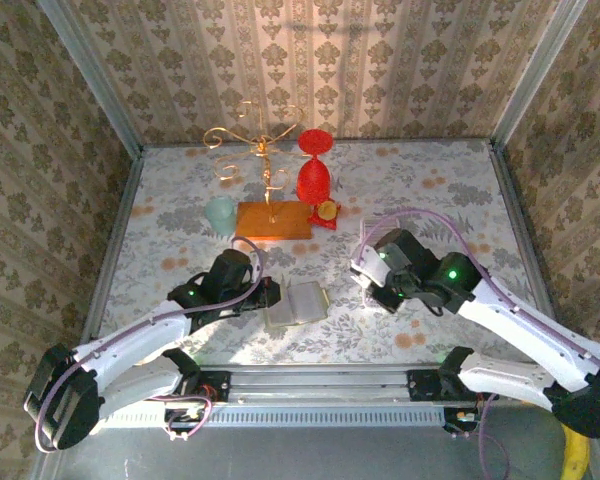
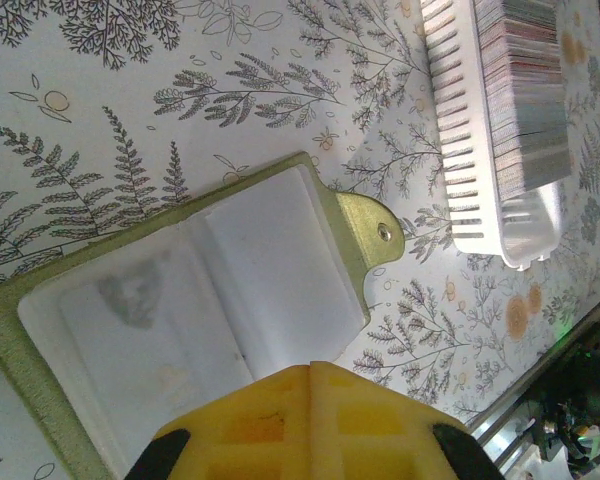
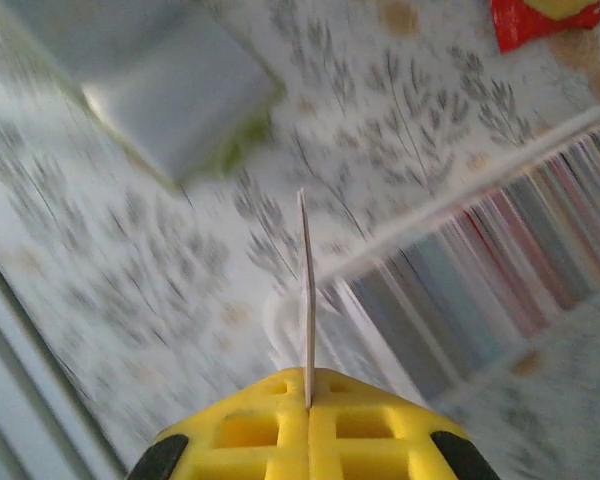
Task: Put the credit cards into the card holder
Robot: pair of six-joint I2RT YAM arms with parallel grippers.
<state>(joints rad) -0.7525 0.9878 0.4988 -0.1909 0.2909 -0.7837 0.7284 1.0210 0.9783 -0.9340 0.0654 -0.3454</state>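
My left gripper (image 2: 310, 374) is closed, fingers pressed together with nothing visible between them, at the edge of the open card holder (image 2: 200, 300). Contact with it cannot be told. My right gripper (image 3: 307, 378) is clamped on one credit card (image 3: 305, 290), edge-on, beside the holder. Other credit cards (image 2: 525, 90) stand packed in a white tray (image 2: 460, 150) just beside the holder.

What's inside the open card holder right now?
The card holder lies open, showing pale sleeves; no coloured card shows in them. The part under the shut left gripper is hidden.
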